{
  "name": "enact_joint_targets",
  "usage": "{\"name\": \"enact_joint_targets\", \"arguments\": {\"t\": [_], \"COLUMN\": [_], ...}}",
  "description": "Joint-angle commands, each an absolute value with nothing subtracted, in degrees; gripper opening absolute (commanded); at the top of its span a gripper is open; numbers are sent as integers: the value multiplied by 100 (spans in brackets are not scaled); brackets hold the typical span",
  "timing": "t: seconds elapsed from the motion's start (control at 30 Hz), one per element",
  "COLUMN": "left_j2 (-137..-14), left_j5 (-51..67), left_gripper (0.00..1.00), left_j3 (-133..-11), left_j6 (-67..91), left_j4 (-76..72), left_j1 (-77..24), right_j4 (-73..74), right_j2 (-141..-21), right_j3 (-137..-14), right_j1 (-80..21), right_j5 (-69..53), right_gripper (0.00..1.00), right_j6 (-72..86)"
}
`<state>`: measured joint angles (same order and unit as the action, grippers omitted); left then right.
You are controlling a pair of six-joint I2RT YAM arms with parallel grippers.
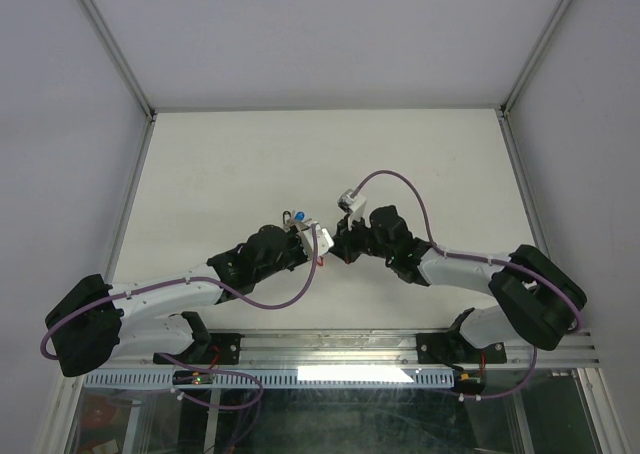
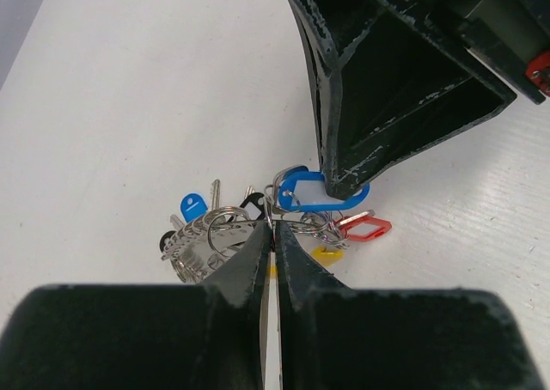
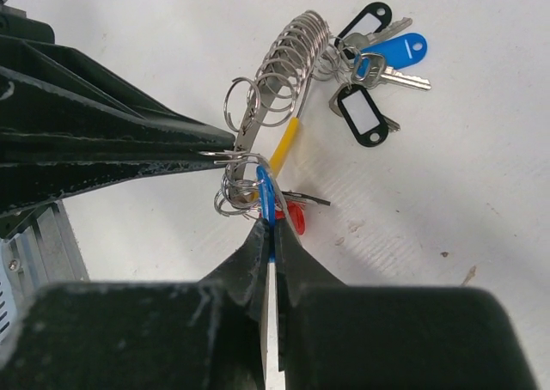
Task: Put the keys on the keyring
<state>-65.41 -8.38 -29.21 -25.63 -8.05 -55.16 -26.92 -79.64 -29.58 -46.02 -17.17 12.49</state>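
Observation:
The keyring (image 3: 288, 59) is a ribbed silvery coil hanging just above the white table, with a yellow piece (image 3: 284, 143) along it. My left gripper (image 2: 273, 225) is shut on a thin metal loop at the keyring's end (image 2: 196, 251). My right gripper (image 3: 273, 228) is shut on the edge of a blue oval tag (image 3: 265, 194), right beside the left fingertips (image 3: 215, 155). Keys with a blue tag (image 3: 400, 50) and black tags (image 3: 364, 112) hang off the coil's far end. A red tag (image 2: 368, 228) lies under the small rings. From above, both grippers meet at mid-table (image 1: 328, 240).
The white table (image 1: 220, 164) is boxed in by grey walls and metal frame posts (image 1: 115, 49). An aluminium rail (image 1: 400, 349) runs along the near edge by the arm bases. A purple cable (image 1: 395, 179) loops over the right arm.

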Motion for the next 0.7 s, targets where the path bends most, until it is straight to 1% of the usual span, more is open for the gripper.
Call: {"name": "enact_joint_targets", "arguments": {"t": [0.0, 0.03, 0.07, 0.1, 0.2, 0.27, 0.47, 0.6, 0.67], "left_j2": [-6438, -6442, -6442, -6442, -6434, -6425, -6249, -6012, -5935], "left_j5": [-563, -558, -550, -536, -491, -445, -280, 15, 189], "left_gripper": [0, 0, 0, 0, 0, 0, 0, 0, 0], "left_j3": [-3138, -3138, -3138, -3138, -3128, -3129, -2976, -2759, -2728], "left_j6": [-2557, -2556, -2554, -2557, -2542, -2527, -2463, -2438, -2438], "left_j4": [-1090, -1094, -1097, -1093, -1092, -1100, -1338, -1675, -1710], "left_j1": [-5563, -5563, -5563, -5563, -5563, -5563, -5563, -5563, -5563], "right_j4": [-2633, -2624, -2621, -2631, -2746, -2841, -3628, -4398, -4496], "right_j2": [-7951, -7922, -7889, -7825, -7581, -7395, -6858, -6590, -6371], "right_j3": [-3251, -3245, -3229, -3207, -3067, -2924, -2359, -1881, -1764], "right_j1": [-4600, -4595, -4601, -4597, -4588, -4578, -4441, -4412, -4413], "right_j5": [-1412, -1426, -1431, -1436, -1514, -1581, -1837, -2200, -2421], "right_gripper": [0, 0, 4, 8, 27, 33, 34, 35, 34], "right_j6": [1052, 1029, 999, 949, 588, 267, -477, -1045, -1262]}}
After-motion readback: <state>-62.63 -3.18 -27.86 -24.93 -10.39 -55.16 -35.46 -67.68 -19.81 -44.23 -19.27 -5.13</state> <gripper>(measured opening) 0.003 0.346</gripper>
